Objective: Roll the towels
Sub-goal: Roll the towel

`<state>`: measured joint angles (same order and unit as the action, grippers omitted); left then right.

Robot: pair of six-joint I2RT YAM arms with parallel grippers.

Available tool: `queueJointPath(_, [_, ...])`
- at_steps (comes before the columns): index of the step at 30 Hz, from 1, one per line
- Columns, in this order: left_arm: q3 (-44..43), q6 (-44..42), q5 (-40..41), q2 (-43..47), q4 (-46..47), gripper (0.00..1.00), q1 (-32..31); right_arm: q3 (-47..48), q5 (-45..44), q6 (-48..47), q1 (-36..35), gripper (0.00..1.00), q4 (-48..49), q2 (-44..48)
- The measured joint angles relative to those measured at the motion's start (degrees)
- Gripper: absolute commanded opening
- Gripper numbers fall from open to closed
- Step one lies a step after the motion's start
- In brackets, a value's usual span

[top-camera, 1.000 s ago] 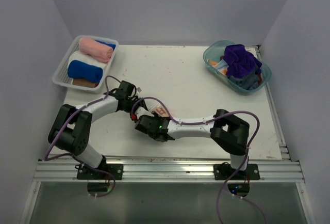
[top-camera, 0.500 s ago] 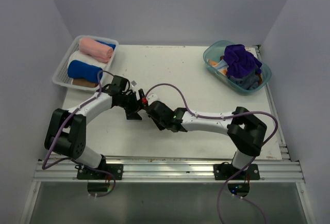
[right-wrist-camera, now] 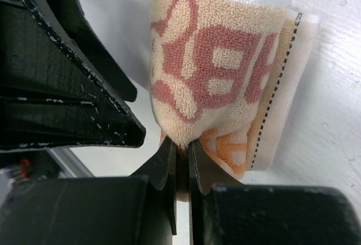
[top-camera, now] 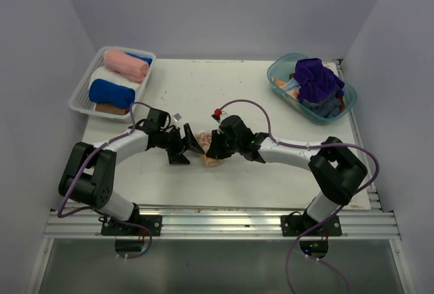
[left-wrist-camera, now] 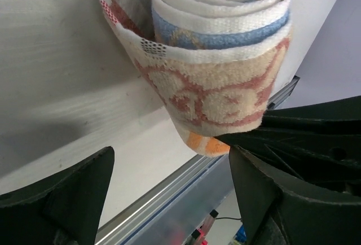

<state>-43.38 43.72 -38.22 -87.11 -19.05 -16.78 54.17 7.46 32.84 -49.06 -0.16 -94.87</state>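
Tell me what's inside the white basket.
In the basket: rolled pink towel, white towel, blue towel, and a brown towel at the near edge. Anything beneath them is covered.

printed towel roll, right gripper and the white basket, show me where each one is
printed towel roll (left-wrist-camera: pixel 225 81), left wrist view, on its outer patterned wrap.
right gripper (right-wrist-camera: pixel 180 146), right wrist view, between the fingertips pinching the towel's edge.
white basket (top-camera: pixel 81 91), top external view, on its left mesh wall.
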Motion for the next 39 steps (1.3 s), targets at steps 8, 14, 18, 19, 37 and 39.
queueJointPath(8, [2.6, 4.4, -1.6, -2.1, 9.2, 0.83, 0.0, -4.1, 7.9, 5.8, 3.8, 0.00, 7.0, 0.4])
queueJointPath(14, [3.0, 6.9, -0.3, -2.4, 13.7, 0.82, 0.0, -5.7, 10.3, 8.5, 4.5, 0.00, 11.1, 0.4])
queueJointPath(18, [3.0, 8.0, 1.3, -2.7, 16.4, 0.81, -0.2, -6.9, 11.4, 10.5, 5.4, 0.00, 13.6, 0.4])
queueJointPath(19, [3.0, 8.1, 1.6, -2.9, 16.9, 0.81, -0.2, -7.2, 11.6, 10.9, 5.5, 0.00, 14.1, 0.4])
queueJointPath(37, [-0.2, 9.7, 2.6, -9.5, 20.2, 0.86, -1.0, -7.8, 11.8, 11.9, 6.1, 0.00, 14.9, 0.3])
queueJointPath(39, [-0.2, 9.7, 2.6, -9.6, 20.3, 0.85, -1.0, -7.8, 11.8, 11.7, 6.1, 0.00, 14.8, 0.3])
